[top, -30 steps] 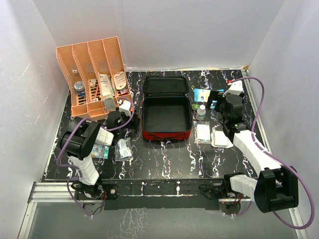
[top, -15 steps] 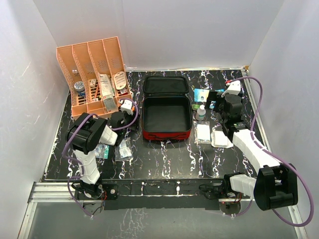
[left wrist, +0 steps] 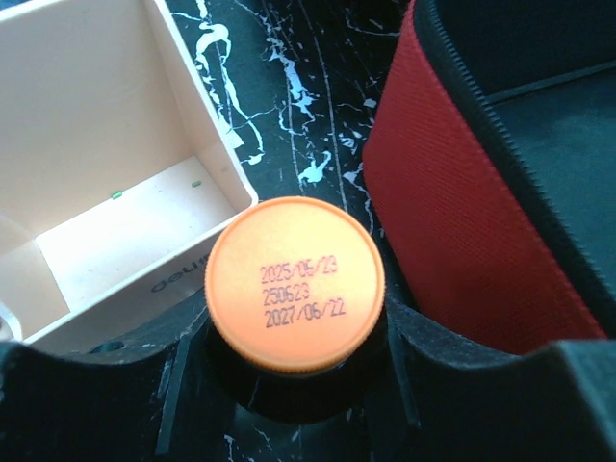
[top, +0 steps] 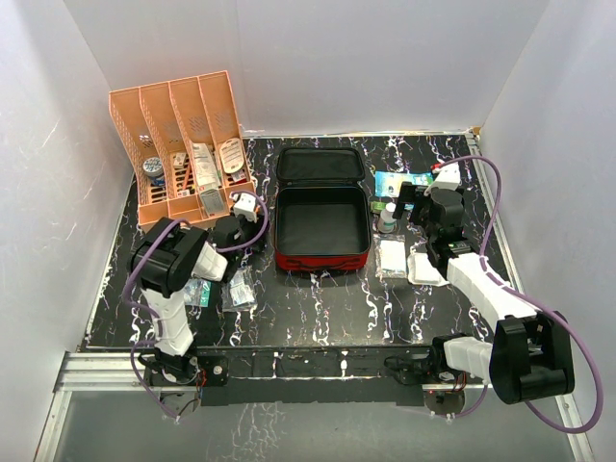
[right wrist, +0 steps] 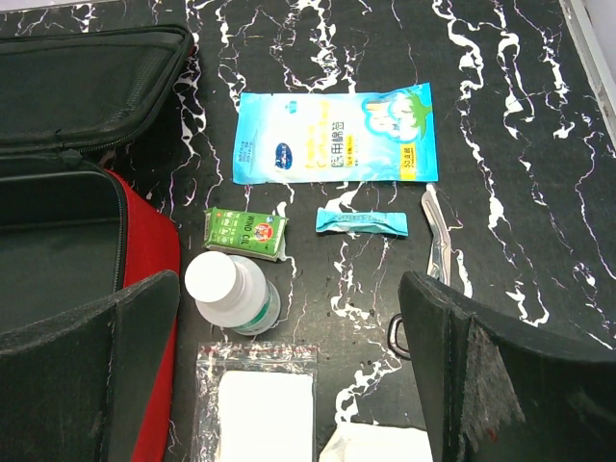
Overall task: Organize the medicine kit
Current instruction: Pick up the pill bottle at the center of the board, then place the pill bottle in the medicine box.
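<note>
Top external: medicine kit open, lid at far side, long axis left-right.

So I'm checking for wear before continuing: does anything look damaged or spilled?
On the right gripper, one finger pad looks scuffed and frayed along its inner edge. Nothing is spilled; the left gripper holds its orange-capped bottle.

Red medicine kit — lid open, black-lined — lying mid-table.
</note>
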`<act>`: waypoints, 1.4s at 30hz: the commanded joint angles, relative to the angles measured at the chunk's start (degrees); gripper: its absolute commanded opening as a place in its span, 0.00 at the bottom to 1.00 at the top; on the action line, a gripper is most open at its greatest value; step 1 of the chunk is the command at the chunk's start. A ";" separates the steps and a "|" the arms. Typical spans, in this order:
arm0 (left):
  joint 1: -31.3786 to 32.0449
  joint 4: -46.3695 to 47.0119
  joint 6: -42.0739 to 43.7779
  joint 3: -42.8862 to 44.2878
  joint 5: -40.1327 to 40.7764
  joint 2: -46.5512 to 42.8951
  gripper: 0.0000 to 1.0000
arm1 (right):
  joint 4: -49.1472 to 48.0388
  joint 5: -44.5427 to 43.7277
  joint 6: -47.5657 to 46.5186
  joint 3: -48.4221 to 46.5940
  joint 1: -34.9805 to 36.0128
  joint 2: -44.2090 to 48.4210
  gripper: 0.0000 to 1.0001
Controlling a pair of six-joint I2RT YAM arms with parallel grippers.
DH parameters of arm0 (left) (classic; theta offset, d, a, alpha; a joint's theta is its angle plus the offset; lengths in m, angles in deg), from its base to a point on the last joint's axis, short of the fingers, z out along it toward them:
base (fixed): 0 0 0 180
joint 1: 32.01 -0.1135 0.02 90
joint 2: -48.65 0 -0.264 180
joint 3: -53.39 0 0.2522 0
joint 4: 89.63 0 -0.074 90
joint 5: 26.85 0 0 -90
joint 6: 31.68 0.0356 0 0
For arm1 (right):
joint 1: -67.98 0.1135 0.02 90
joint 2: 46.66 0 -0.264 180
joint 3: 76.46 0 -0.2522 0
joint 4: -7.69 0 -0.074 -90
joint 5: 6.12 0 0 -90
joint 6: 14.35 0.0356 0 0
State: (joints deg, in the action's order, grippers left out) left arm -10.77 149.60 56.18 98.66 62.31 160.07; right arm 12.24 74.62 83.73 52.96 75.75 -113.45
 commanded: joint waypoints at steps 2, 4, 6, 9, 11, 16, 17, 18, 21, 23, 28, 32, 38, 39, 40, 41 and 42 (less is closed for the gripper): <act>0.34 -13.55 0.22 2.15 -4.85 -12.94 0.04 | -2.51 -1.06 0.55 -1.28 0.21 1.35 0.98; 0.31 -23.09 0.08 4.08 -7.47 -17.85 0.00 | -1.78 -1.26 0.68 -1.99 0.25 1.18 0.98; 0.43 -35.10 0.30 6.64 -10.30 -22.81 0.00 | -1.12 -1.44 0.73 -2.71 0.28 0.90 0.98; 0.32 -50.99 1.07 12.44 -15.35 -28.35 0.00 | -0.27 -1.77 1.03 -4.15 0.18 0.31 0.98; 0.31 -61.09 2.16 18.45 -19.75 -30.06 0.00 | 0.21 -1.89 1.66 -4.96 0.28 -0.27 0.98; 0.38 -80.86 4.84 32.34 -33.00 -27.89 0.00 | 2.32 -4.70 4.05 -7.51 0.26 -2.72 0.98; 0.39 -83.74 4.90 34.94 -35.71 -26.48 0.00 | 3.14 -5.87 4.54 -8.15 0.24 -3.34 0.98; 0.50 -85.86 4.94 37.59 -38.05 -24.70 0.00 | 3.78 -7.19 4.84 -8.74 0.23 -3.82 0.98; 2.02 -90.13 4.88 44.32 -43.16 -18.27 0.00 | 4.78 -11.32 5.36 -9.40 0.24 -4.01 0.98; 4.01 -92.11 5.74 48.53 -44.10 -14.38 0.00 | 5.47 -13.67 5.36 -9.49 0.24 -3.45 0.98; 8.44 -91.98 3.80 55.86 -43.67 -6.16 0.00 | 7.79 -17.83 5.22 -9.39 0.23 -0.23 0.98; 9.45 -84.59 -3.86 57.99 -43.84 -1.46 0.00 | 9.18 -20.44 4.89 -9.06 0.22 2.72 0.98; 11.59 -79.17 -12.17 61.42 -46.85 5.10 0.00 | 11.91 -22.67 5.32 -8.25 0.19 6.91 0.98; 12.16 -78.94 -12.55 61.91 -48.06 6.06 0.00 | 12.33 -22.91 5.50 -8.12 0.20 7.31 0.98; 12.77 -79.08 -12.78 62.41 -49.21 6.95 0.00 | 12.76 -23.01 5.65 -7.98 0.22 7.64 0.99; 13.39 -79.43 -12.82 62.96 -50.00 7.91 0.00 | 13.14 -23.14 5.66 -7.93 0.22 8.00 0.98; 13.96 -79.82 -12.86 63.36 -50.49 8.87 0.00 | 13.50 -23.16 5.77 -7.85 0.23 8.26 0.98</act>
State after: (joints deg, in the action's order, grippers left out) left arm 0.35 68.16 47.16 158.53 17.96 167.57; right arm 24.81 53.81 88.47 46.39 75.80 -107.13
